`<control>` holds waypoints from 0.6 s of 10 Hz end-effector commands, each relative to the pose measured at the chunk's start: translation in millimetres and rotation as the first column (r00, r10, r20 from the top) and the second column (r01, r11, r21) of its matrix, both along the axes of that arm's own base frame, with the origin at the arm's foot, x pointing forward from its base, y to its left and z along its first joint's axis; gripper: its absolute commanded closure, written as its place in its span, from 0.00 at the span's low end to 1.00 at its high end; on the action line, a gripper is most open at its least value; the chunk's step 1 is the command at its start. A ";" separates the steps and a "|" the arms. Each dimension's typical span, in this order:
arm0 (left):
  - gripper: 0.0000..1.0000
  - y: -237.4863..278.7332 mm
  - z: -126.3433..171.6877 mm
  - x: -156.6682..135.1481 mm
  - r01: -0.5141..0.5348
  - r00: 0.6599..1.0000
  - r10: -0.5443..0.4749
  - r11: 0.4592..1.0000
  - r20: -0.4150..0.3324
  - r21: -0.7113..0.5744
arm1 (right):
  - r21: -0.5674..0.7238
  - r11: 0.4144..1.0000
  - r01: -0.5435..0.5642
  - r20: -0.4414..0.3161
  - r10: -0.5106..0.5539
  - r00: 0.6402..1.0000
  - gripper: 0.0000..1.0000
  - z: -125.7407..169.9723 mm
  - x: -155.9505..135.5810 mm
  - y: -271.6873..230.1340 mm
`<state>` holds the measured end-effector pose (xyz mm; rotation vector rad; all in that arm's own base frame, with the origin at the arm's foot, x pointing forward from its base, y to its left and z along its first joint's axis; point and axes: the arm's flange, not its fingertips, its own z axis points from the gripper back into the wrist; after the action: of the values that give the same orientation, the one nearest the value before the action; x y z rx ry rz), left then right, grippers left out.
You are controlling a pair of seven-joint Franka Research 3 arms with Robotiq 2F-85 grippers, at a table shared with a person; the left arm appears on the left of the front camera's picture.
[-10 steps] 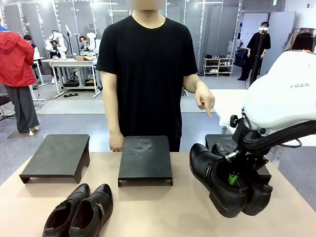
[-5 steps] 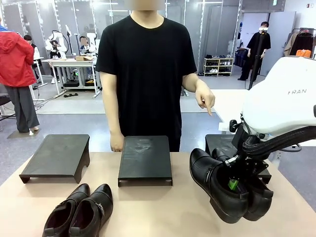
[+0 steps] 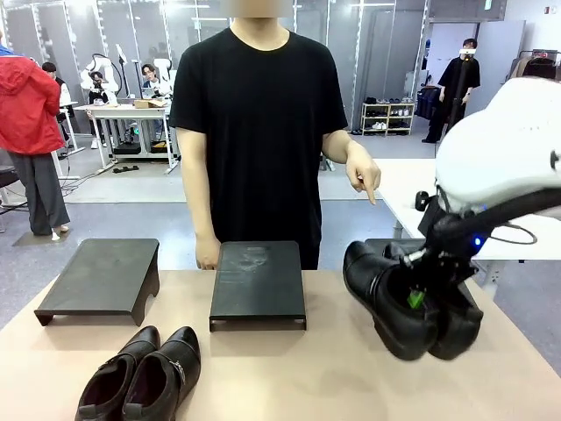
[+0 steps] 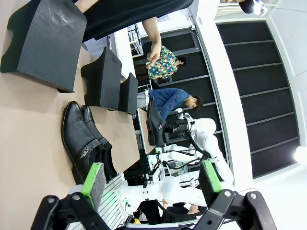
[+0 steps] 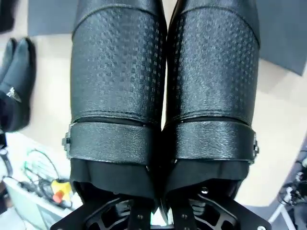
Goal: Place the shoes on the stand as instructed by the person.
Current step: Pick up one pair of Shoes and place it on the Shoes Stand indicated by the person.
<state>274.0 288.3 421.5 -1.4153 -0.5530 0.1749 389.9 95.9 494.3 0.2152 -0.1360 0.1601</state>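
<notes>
From my console, the tan table (image 3: 289, 368) spans the view, with the person in a black T-shirt (image 3: 263, 132) standing at its far side. Three low black stands sit along the far edge: left (image 3: 101, 274), middle (image 3: 259, 281) and right (image 4: 128, 93). One pair of glossy black leather shoes (image 3: 394, 303) hangs tilted, heels down, above the table near the right stand, pinched side by side by my right gripper (image 3: 416, 300), whose fingers clamp their inner walls. The other black pair (image 3: 140, 377) lies on the near left. My left gripper (image 4: 151, 179) is spread wide, holding nothing. The person's hand (image 3: 364, 180) points downward at far right.
</notes>
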 end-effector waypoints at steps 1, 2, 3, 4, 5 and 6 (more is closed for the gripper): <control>0.00 1.9 -0.5 -1.2 0.006 1.000 -0.006 1.000 0.014 0.003 | -0.016 1.000 0.017 0.027 -0.017 0.999 0.91 24.5 39.8 -3.5; 0.00 1.9 -0.5 -1.2 0.006 1.000 -0.006 1.000 0.014 0.003 | -0.028 0.999 0.031 0.029 -0.030 0.999 0.91 29.0 61.8 -4.3; 0.00 1.9 -0.5 -1.2 0.006 1.000 -0.006 1.000 0.014 0.003 | -0.041 0.997 0.059 0.038 -0.057 0.998 0.91 27.5 82.4 -5.4; 0.00 1.9 -0.5 -1.2 0.006 1.000 -0.006 1.000 0.014 0.003 | -0.053 0.995 0.079 0.053 -0.076 0.996 0.91 20.6 103.3 -7.7; 0.00 1.9 -0.5 -1.2 0.006 1.000 -0.006 1.000 0.014 0.003 | -0.088 0.990 0.113 0.077 -0.107 0.991 0.91 11.7 122.1 -10.3; 0.00 1.9 -0.5 -1.2 0.006 1.000 -0.006 1.000 0.014 0.003 | -0.092 0.988 0.120 0.086 -0.112 0.990 0.91 4.7 137.9 -13.4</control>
<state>274.0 288.4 421.5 -1.4152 -0.5529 0.1750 512.4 78.5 493.3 0.1438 -0.1872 0.1008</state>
